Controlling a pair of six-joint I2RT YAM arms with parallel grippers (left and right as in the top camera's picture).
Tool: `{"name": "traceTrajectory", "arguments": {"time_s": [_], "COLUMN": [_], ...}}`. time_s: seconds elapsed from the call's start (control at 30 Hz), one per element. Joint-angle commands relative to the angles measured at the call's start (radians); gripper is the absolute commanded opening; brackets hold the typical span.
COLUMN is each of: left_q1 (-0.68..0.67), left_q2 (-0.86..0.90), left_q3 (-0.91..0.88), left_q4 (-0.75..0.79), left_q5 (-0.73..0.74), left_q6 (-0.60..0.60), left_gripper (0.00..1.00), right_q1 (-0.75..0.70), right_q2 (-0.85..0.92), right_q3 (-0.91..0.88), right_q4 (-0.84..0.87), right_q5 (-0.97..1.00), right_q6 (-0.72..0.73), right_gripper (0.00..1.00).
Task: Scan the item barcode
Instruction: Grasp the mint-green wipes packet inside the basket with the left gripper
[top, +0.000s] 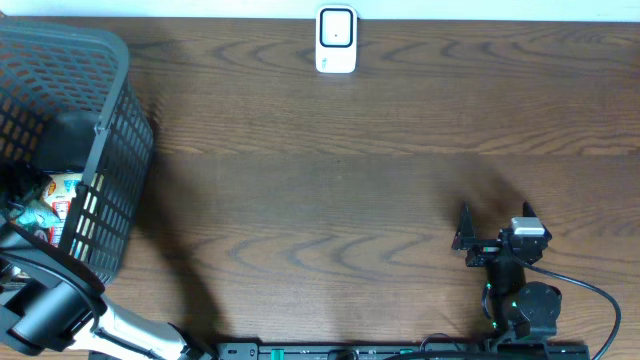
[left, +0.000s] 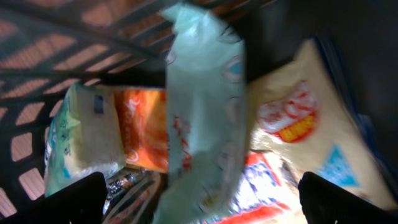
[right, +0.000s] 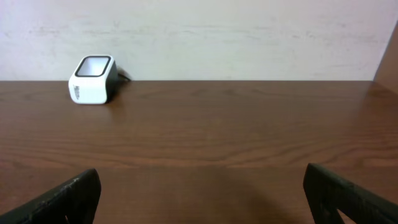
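Left gripper (left: 211, 199) hangs wide open inside the dark plastic mesh basket (top: 115, 120), over the pale green snack packet (left: 202, 112), whose long axis crosses the closing line. Right gripper (top: 496, 215), also open and empty, sits nearer the white boxy scanner (top: 336, 40).

Basket (top: 105, 140) is cut off by the left edge in overhead, and the left arm hides most of the packets (top: 62, 195) inside. Left arm (top: 45, 310) is cropped at the near-left corner. Left gripper (left: 208, 202) can't be made out in overhead. The left wrist view gets only its fingers (left: 68, 199) as tips at the bottom corners. Pale green packet (left: 205, 106) is blurred, print unreadable, and covers part of the orange packet (left: 146, 134). Yellow packet (left: 311, 118) runs off the right edge. Right gripper (right: 202, 196) in its wrist view: finger bases are cropped by the bottom edge. Scanner (top: 336, 40) window detail is too small to tell.
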Motion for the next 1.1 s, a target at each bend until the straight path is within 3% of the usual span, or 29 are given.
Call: {"name": "traceTrajectory", "arguments": {"time_s": [0.0, 0.2, 0.37, 0.57, 0.7, 0.73, 0.77, 0.97, 1.07], "left_q1": [-0.003, -0.003, -0.003, -0.003, -0.003, -0.003, -0.003, -0.003, -0.003], "left_q2": [0.006, 0.006, 0.006, 0.006, 0.006, 0.006, 0.006, 0.006, 0.005], "left_q3": [-0.048, -0.066, -0.066, -0.066, -0.089, -0.098, -0.108, -0.153, -0.153], "left_q4": [0.044, 0.128, 0.157, 0.153, 0.161, 0.169, 0.177, 0.222, 0.229], "left_q5": [-0.046, 0.060, 0.062, 0.077, 0.077, 0.076, 0.073, 0.073, 0.073], "left_q6": [-0.052, -0.052, -0.052, -0.051, -0.048, -0.048, -0.048, -0.048, -0.048], "left_gripper": [0.98, 0.98, 0.98, 0.80, 0.79, 0.81, 0.96, 1.00, 0.62], "right_q1": [-0.008, -0.008, -0.008, -0.008, -0.008, -0.008, -0.008, -0.008, -0.008], "right_q2": [-0.005, -0.005, -0.005, -0.005, -0.005, -0.005, -0.005, -0.005, -0.005], "right_q3": [-0.002, -0.002, -0.002, -0.002, -0.002, -0.002, -0.002, -0.002, -0.002], "right_q4": [-0.004, -0.004, -0.004, -0.004, -0.004, -0.004, -0.004, -0.004, -0.004], "right_q5": [-0.002, -0.002, -0.002, -0.002, -0.002, -0.002, -0.002, -0.002, -0.002], "right_q6": [0.010, 0.010, 0.010, 0.010, 0.010, 0.010, 0.010, 0.010, 0.010], "right_gripper": [0.99, 0.99, 0.99, 0.99, 0.99, 0.99, 0.99, 0.99, 0.99]}}
